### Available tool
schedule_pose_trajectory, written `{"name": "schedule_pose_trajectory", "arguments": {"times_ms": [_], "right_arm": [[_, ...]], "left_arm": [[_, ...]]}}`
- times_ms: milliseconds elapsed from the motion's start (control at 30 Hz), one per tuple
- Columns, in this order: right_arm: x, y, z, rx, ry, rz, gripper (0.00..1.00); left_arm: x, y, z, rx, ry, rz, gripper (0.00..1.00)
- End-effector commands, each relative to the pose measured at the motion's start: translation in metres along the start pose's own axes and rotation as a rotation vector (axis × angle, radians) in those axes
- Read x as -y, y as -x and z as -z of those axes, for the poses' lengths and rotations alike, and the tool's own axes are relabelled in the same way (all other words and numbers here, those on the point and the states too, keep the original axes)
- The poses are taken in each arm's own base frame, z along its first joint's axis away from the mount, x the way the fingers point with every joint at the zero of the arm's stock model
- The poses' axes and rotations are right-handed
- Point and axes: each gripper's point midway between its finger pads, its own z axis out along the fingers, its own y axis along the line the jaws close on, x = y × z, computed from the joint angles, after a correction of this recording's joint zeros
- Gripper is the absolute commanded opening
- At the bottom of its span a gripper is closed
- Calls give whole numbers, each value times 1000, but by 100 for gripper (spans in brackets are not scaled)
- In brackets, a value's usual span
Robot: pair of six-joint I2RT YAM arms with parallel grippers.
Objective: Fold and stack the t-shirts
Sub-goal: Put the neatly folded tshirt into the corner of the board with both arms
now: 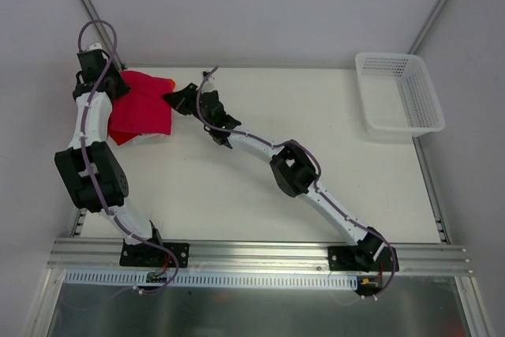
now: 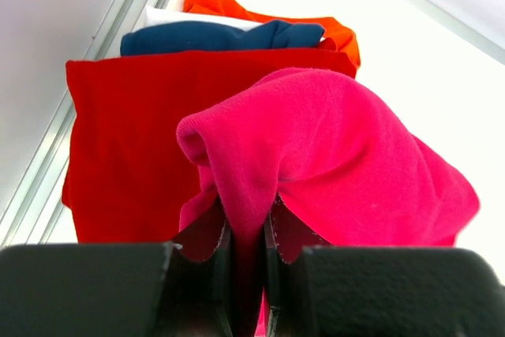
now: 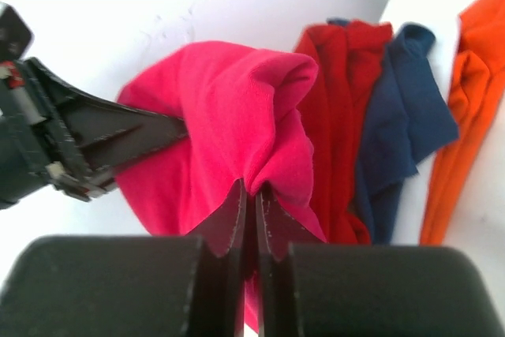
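Both arms are on the pink shirt (image 2: 331, 147), at the far-left corner of the worktop (image 1: 316, 108). On the left gripper (image 2: 248, 219) the jaws are clamped on a fold of pink cloth, pads nearly together with fabric pinched between them; the left wrist view shows it plainly. Same on the right gripper (image 3: 251, 195): jaws closed down on a pink pleat, only a thin slit between the pads, with cloth in it. The two pinch opposite sides, left gripper at the shirt's far-left, right gripper at its right edge. In the right wrist view the left one's black fingers (image 3: 118, 136) poke into the pink cloth from the left. Pink is bunched and humped between the two pinches, not flat. Can't tell whether its underside touches the pile or hangs just clear of it. Directly below is the red shirt (image 2: 126, 124), spread wide and fairly flat. Past red, each showing from under the one before: blue shirt (image 2: 213, 37), a sliver of white shirt (image 2: 170, 16), then orange shirt (image 2: 237, 5) farthest out. From the top camera pink covers most of the pile; a red-orange edge shows at its near-left side, an orange tip at its far-right corner and a strip of white along its near edge. The pile lies close to the worktop's left edge. White mesh basket (image 1: 387, 57) sits at the far-right corner, well apart from the shirts and both grippers.
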Motion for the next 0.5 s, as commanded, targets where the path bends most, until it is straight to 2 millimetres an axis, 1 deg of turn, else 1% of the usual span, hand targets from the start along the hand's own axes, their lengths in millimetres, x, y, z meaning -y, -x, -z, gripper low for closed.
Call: {"name": "schedule_pose_trajectory", "arguments": {"times_ms": [0,100,167,233,300,333,367,400,433,467], "right_arm": [[-66,38,-3,158,148,1,0],[-70,39,-4,194,138,18,0],[-68,41,-4,196,125,23,0],[-63,40,-4,191,108,19,0],[-57,40,-3,184,97,4,8],[-50,37,-2,174,86,2,15],[-50,37,-1,173,90,-1,46],[-47,33,0,159,92,-8,59],[-39,30,1,146,82,-7,74],[-38,27,1,141,88,-10,99]], "left_arm": [[-1,57,10,153,14,-28,0],[0,63,9,164,13,-40,0],[-8,66,7,173,57,-45,0],[-14,67,0,170,79,-48,0],[-19,65,-9,159,90,-40,0],[-21,64,-13,152,90,-37,0],[-26,65,-16,148,91,-30,0],[-28,62,-23,135,88,-21,0],[-30,61,-26,130,83,-12,0],[-35,58,-32,119,96,-3,0]]}}
